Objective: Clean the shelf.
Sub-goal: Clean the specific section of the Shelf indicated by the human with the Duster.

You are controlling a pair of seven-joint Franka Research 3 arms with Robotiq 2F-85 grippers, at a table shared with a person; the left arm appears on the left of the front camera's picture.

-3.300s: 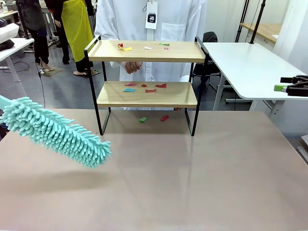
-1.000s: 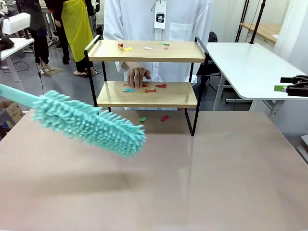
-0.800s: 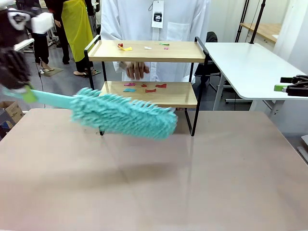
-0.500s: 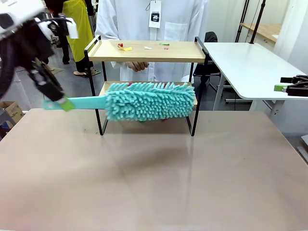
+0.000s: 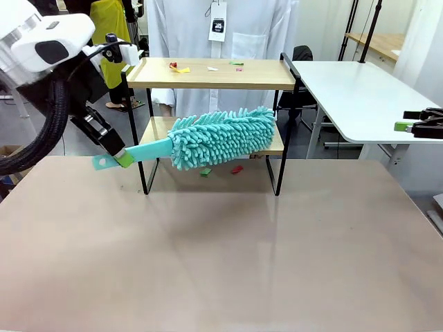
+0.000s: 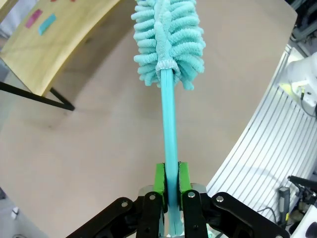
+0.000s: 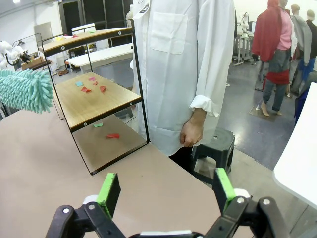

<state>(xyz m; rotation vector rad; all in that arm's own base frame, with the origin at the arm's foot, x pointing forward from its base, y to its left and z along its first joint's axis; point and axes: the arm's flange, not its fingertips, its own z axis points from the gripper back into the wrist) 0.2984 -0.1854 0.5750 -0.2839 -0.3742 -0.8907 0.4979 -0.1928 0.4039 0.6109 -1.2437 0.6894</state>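
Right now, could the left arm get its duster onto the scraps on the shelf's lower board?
Probably yes: the left end effector is shut on the duster, whose head hangs before the shelf's lower board, with nothing blocking that open front.

The shelf (image 5: 266,73) stands at the far side of the surface (image 5: 221,263), a person (image 5: 249,28) just behind it. The duster (image 5: 221,136) lies across the front of the lower board, its handle running left to the left gripper (image 5: 123,158). Paper scraps (image 5: 181,69) lie on the top board, and more on the surface under the shelf.
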